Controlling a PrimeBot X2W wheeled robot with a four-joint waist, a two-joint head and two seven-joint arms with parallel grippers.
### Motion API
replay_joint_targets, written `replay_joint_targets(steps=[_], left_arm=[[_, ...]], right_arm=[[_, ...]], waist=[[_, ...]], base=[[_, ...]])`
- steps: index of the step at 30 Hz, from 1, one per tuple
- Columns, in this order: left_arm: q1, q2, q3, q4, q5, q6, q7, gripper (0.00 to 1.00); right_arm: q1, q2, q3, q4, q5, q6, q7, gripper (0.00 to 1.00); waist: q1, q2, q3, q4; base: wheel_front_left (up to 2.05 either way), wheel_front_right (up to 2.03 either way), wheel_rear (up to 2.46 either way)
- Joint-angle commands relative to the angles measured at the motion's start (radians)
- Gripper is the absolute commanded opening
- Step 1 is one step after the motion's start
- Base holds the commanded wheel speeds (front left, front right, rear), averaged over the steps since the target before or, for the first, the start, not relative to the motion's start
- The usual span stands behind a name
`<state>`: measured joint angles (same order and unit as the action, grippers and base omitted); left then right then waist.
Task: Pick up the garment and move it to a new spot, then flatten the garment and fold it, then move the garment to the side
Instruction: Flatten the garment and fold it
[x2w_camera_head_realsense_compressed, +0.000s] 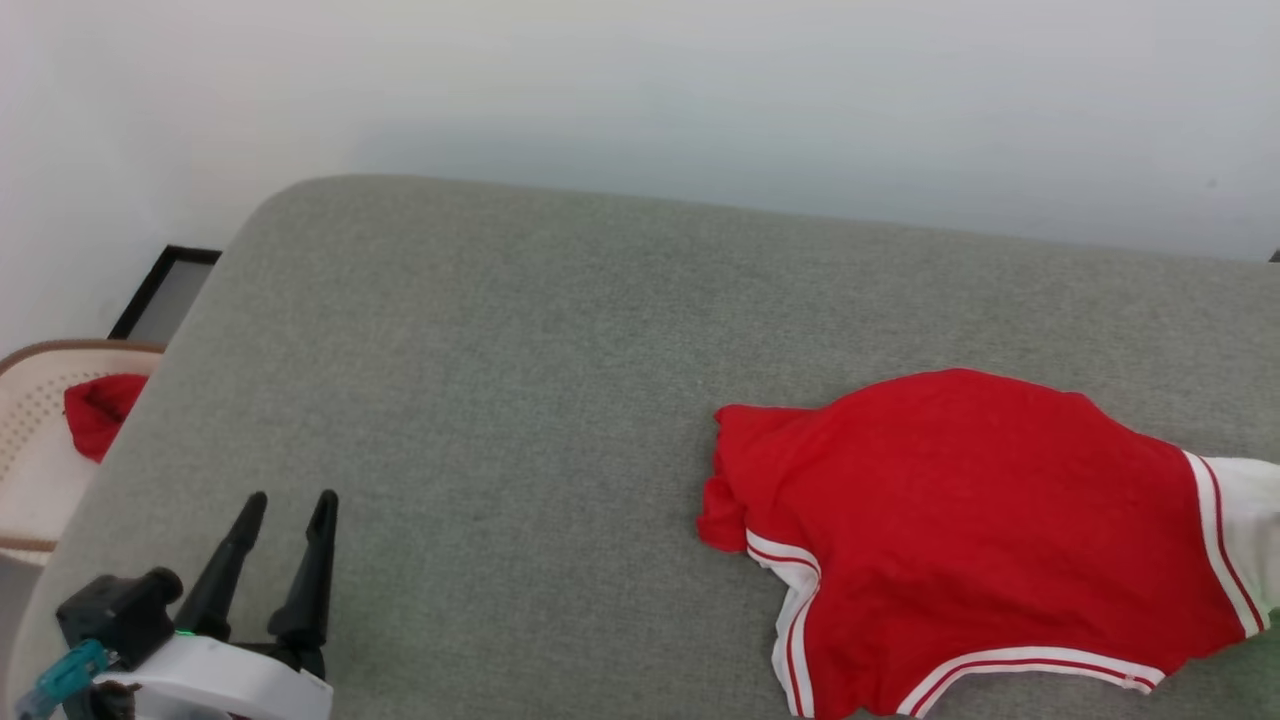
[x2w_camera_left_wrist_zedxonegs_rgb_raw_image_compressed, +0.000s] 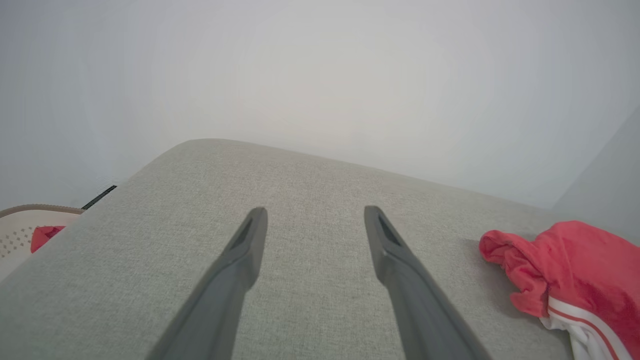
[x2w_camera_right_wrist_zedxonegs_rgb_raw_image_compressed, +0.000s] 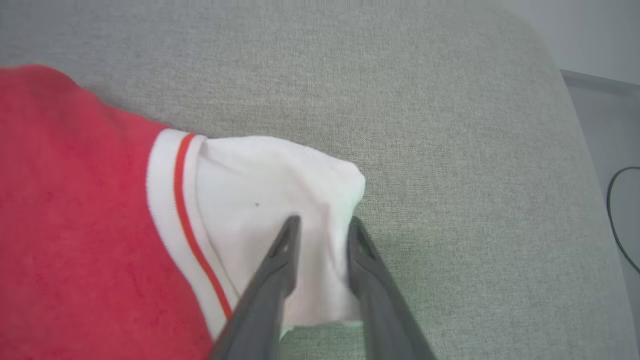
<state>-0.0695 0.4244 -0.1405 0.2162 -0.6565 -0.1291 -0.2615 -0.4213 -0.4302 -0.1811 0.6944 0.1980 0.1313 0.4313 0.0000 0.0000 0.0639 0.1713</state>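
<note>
On the near right of the grey cushion (x2w_camera_head_realsense_compressed: 500, 350), the garment (x2w_camera_head_realsense_compressed: 950, 510) lies with its long axis left to right: bunched red end left, white sleeve (x2w_camera_right_wrist_zedxonegs_rgb_raw_image_compressed: 260, 180) right. The right gripper (x2w_camera_right_wrist_zedxonegs_rgb_raw_image_compressed: 324, 222) stands narrowly parted astride that sleeve, and whether it grips I cannot tell. The left gripper (x2w_camera_head_realsense_compressed: 290, 505) gapes wide and empty.
</note>
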Motion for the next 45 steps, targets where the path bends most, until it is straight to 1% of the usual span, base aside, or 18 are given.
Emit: replay_joint_targets(steps=[1, 4, 8, 13, 14, 16, 19, 24, 30, 35, 42, 45], left_arm=[[-0.007, 0.01, -0.003, 0.002, -0.008, -0.002, 0.0, 1.0], [-0.003, 0.022, -0.008, -0.002, -0.022, -0.002, 0.016, 1.0], [-0.005, 0.04, -0.014, -0.021, -0.045, -0.002, 0.057, 1.0], [-0.011, 0.061, -0.028, -0.07, -0.102, -0.002, 0.157, 1.0], [-0.011, 0.061, -0.028, -0.07, -0.102, -0.002, 0.157, 1.0], [-0.019, 0.071, -0.034, -0.101, -0.13, 0.0, 0.216, 1.0], [-0.037, 0.081, -0.045, -0.16, -0.176, 0.02, 0.325, 1.0], [-0.08, 0.104, -0.068, -0.263, -0.25, 0.072, 0.517, 1.0], [-0.164, 0.116, -0.107, -0.346, -0.328, 0.135, 0.725, 1.0], [-0.243, 0.106, -0.146, -0.35, -0.379, 0.178, 0.86, 1.0], [-0.304, 0.105, -0.186, -0.295, -0.412, 0.241, 0.995, 1.0], [-0.32, 0.114, -0.202, -0.265, -0.406, 0.245, 1.025, 1.0]], right_arm=[[-0.015, 0.007, 0.012, 0.007, -0.011, -0.001, -0.006, 1.0], [-0.035, 0.01, 0.029, 0.008, -0.011, -0.001, -0.004, 1.0], [-0.048, 0.015, 0.053, -0.026, 0.001, -0.001, -0.025, 1.0], [-0.028, 0.031, 0.06, -0.119, 0.014, -0.001, -0.081, 1.0], [-0.028, 0.031, 0.06, -0.119, 0.014, -0.001, -0.081, 1.0], [-0.009, 0.045, 0.065, -0.162, 0.022, -0.001, -0.109, 1.0], [0.021, 0.065, 0.068, -0.243, 0.022, -0.001, -0.158, 1.0], [0.088, 0.12, 0.058, -0.378, 0.012, -0.001, -0.241, 1.0], [0.17, 0.204, 0.03, -0.529, -0.011, -0.001, -0.302, 1.0], [0.219, 0.261, 0.016, -0.639, -0.039, -0.001, -0.321, 1.0], [0.268, 0.315, 0.033, -0.742, -0.051, -0.001, -0.354, 1.0], [0.285, 0.332, 0.045, -0.772, -0.058, -0.001, -0.38, 1.0]], waist=[[0.0, 0.0, -0.012, -0.014], [0.0, 0.0, -0.024, -0.034], [0.0, 0.0, -0.041, -0.065], [0.0, 0.0, -0.055, -0.106], [0.0, 0.0, -0.055, -0.106], [0.0, 0.0, -0.058, -0.124], [0.0, 0.0, -0.058, -0.148], [0.0, 0.0, -0.049, -0.186], [0.0, 0.0, -0.035, -0.229], [0.0, 0.0, -0.019, -0.271], [0.0, 0.0, 0.004, -0.335], [0.0, 0.0, 0.021, -0.361]], base=[[0.0, 0.0, 0.0], [0.0, 0.0, 0.0], [0.0, 0.0, 0.0], [0.0, 0.0, 0.0], [0.0, 0.0, 0.0], [0.0, 0.0, 0.0], [0.0, 0.0, 0.0], [0.0, 0.0, 0.0], [0.0, 0.0, 0.0], [0.0, 0.0, 0.0], [0.0, 0.0, 0.0], [0.0, 0.0, 0.0]])
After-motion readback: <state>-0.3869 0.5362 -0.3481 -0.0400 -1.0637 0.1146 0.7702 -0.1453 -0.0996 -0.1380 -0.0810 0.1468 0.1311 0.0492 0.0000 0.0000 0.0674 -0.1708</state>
